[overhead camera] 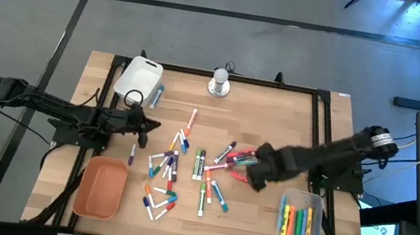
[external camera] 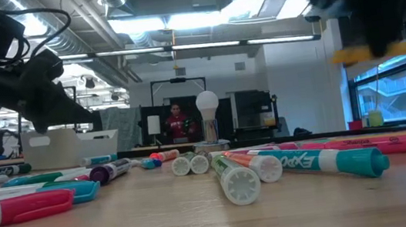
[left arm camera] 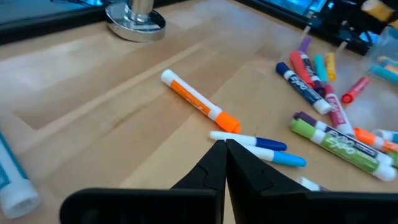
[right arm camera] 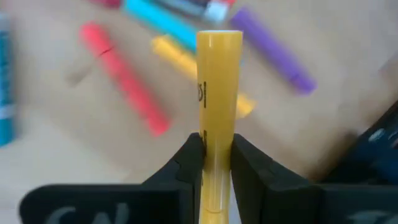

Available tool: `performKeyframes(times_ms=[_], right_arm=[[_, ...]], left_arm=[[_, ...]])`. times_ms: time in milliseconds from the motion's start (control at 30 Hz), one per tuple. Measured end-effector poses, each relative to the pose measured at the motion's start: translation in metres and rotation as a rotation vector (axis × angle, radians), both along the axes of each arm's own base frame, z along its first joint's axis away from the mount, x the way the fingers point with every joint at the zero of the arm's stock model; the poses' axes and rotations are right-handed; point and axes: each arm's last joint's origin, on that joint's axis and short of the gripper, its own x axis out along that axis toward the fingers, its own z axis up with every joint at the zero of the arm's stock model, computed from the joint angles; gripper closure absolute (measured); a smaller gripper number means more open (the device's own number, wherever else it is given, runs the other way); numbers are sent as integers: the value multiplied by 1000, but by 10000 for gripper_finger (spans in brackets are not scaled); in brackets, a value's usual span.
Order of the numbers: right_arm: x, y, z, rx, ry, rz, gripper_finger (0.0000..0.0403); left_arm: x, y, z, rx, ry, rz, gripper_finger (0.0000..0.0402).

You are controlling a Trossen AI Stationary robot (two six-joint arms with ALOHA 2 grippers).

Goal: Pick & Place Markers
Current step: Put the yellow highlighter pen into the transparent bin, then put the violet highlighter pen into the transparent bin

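Many markers (overhead camera: 186, 168) lie scattered flat on the middle of the wooden table, some with white barrels and coloured caps, others of one colour. My right gripper (overhead camera: 250, 172) is at the right side of the scatter, shut on a yellow marker (right arm camera: 219, 93). The marker also shows above the table in the low view (external camera: 370, 52). My left gripper (overhead camera: 146, 125) is shut and empty at the left side of the scatter, above the table. In its wrist view (left arm camera: 225, 148) an orange marker (left arm camera: 199, 102) and two blue-capped markers (left arm camera: 267, 149) lie just beyond its fingertips. My right gripper pinches the yellow marker's barrel (right arm camera: 217, 163) between its two fingers. The marker lies across the fingers and sticks out to the side of them. In the low view it hangs about level, lifted clear of the table.
An orange tray (overhead camera: 102, 187) sits near left and a white tray (overhead camera: 139, 79) far left. A clear tray (overhead camera: 300, 221) near right holds several markers. A lamp on a round metal base (overhead camera: 219, 83) stands at the far edge. A person shows far behind the table (external camera: 179, 124).
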Motion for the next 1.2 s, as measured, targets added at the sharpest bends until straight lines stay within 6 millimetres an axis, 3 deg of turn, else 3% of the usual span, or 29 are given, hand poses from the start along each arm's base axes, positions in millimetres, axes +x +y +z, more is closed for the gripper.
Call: performKeyframes(times_ms=[200, 400, 533, 733, 900, 1067, 1200], right_arm=[[-27, 62, 19, 122, -47, -159, 343], [-63, 95, 1, 151, 181, -351, 343], [-73, 110, -18, 228, 254, -368, 340], [-77, 110, -46, 266, 266, -363, 297], [-80, 106, -62, 295, 322, -375, 286], [-79, 102, -63, 288, 329, -324, 283], [-71, 101, -48, 283, 295, -254, 282]], left_arm=[[2, -5, 3, -12, -37, -44, 396], [4, -12, 10, 45, -103, -69, 396], [5, -16, 16, 70, -151, -86, 396], [5, -19, 18, 84, -172, -84, 396], [4, -19, 18, 83, -172, -76, 396], [4, -19, 18, 88, -171, -70, 396], [4, -18, 18, 94, -170, -53, 396]])
